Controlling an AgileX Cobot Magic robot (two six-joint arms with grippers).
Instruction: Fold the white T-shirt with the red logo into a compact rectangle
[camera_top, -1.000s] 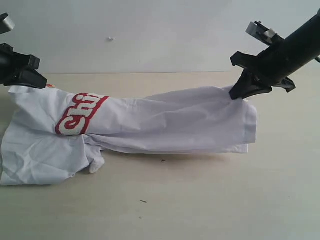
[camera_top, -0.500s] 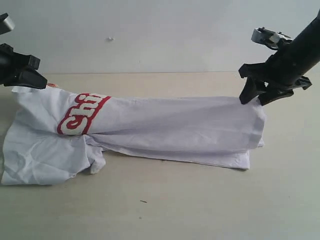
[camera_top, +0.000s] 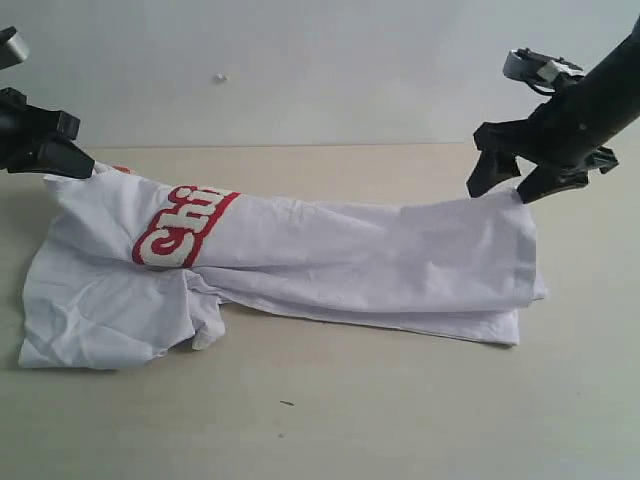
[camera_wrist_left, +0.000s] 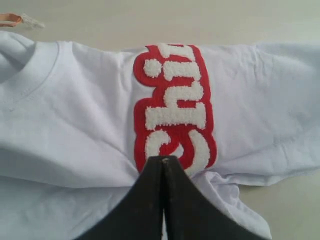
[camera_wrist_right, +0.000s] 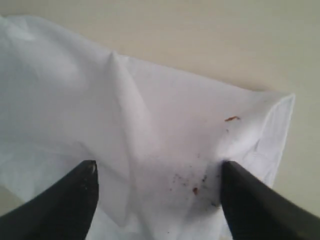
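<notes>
The white T-shirt (camera_top: 330, 260) is only folded lengthwise, crosswise folds judged outstanding; left fingers (camera_wrist_left: 145, 202) are pressed together, right fingers (camera_wrist_right: 255, 200) spread.

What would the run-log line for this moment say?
shirt: bunched lengthwise on table | logo: partly showing | left pincer: shut on shirt beside logo | right pincer: open over other end

Matt, creased cloth white T-shirt (camera_top: 400, 260), fuzzy red logo (camera_wrist_left: 175, 107), smooth matt tabletop (camera_top: 350, 420).
</notes>
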